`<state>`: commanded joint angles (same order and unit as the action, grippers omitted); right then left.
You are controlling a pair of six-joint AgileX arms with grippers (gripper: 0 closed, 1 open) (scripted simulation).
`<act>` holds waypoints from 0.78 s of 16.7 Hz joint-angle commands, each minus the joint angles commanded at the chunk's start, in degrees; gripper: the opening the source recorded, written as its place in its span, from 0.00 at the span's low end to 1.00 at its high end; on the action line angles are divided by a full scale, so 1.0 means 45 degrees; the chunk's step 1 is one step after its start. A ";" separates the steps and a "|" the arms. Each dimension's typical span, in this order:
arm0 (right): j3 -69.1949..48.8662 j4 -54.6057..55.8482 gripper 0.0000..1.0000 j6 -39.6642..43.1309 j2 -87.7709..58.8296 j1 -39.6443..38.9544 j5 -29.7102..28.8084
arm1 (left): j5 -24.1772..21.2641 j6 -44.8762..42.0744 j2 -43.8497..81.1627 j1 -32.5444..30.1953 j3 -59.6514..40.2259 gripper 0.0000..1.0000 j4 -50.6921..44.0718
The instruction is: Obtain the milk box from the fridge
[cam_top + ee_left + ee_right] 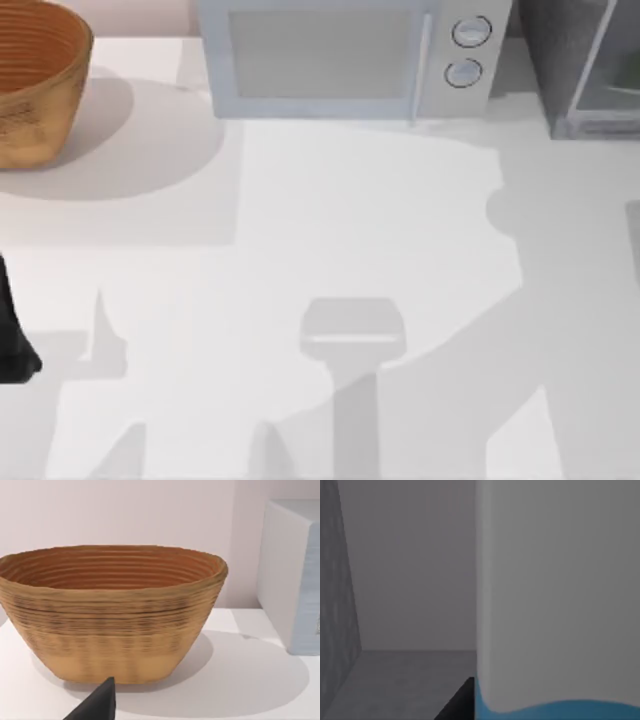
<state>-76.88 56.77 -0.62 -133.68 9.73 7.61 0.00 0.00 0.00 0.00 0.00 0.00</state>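
The right tool sits inside the fridge (585,70) right against the milk box (555,595), grip state untellable, so withdrawal remains.

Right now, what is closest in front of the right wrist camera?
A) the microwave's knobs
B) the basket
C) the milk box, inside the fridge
C: the right wrist view shows the milk box close up, with dark grey fridge walls and floor around it.

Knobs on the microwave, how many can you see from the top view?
2, both on the microwave front at its right end: the upper knob and the lower knob just below it. None appear hidden.
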 joint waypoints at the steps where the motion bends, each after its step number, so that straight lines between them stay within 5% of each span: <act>1: 0.0000 0.0000 0.40 0.0000 0.0000 0.0000 0.0000 | 0.0000 0.0000 0.0000 0.0000 0.0000 1.00 0.0000; 6: 0.0000 0.0000 0.02 0.0000 0.0000 0.0000 0.0000 | 0.0000 0.0000 0.0000 0.0000 0.0000 1.00 0.0000; 13: 0.0000 0.0000 0.00 0.0000 0.0000 0.0000 0.0000 | 0.0000 0.0000 0.0000 0.0000 0.0000 1.00 0.0000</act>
<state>-76.88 56.77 -0.62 -133.68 9.73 7.61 0.00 0.00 0.00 0.00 0.00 0.00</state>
